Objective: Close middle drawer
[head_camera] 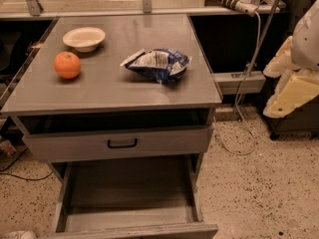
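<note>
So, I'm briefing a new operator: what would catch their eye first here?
The middle drawer, pulled far out low on the grey cabinet. Then the orange on the cabinet top's left, and the gripper at the right edge, clear of the cabinet.

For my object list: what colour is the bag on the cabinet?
The snack bag is blue and white, camera view; gripper at far right.
</note>
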{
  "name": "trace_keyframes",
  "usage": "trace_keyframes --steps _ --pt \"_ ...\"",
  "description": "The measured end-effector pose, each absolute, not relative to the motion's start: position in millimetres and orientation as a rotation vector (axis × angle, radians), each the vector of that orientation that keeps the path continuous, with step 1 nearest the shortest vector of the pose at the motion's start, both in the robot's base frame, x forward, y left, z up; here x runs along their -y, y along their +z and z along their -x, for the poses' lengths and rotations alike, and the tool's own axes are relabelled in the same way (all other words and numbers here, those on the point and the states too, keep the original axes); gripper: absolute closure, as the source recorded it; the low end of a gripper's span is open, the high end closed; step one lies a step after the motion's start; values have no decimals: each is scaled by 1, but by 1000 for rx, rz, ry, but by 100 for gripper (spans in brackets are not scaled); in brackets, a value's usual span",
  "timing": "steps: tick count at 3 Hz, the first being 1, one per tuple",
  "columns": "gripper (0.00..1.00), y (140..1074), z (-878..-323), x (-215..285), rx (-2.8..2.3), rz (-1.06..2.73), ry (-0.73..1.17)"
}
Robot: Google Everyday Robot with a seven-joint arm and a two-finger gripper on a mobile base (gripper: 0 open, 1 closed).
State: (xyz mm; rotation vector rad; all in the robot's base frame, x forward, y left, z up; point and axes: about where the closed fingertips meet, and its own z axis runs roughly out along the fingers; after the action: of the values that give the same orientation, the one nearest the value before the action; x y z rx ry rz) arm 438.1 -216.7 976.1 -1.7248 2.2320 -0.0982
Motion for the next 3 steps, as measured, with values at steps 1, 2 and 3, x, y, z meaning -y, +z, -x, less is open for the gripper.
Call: trace_keyframes --steps 1,2,3 --pt "65 976 -438 217 -2232 1725 -98" --pt "89 976 -438 217 -2232 1725 -98" --pt "100 978 -434 220 -2222 1715 -102"
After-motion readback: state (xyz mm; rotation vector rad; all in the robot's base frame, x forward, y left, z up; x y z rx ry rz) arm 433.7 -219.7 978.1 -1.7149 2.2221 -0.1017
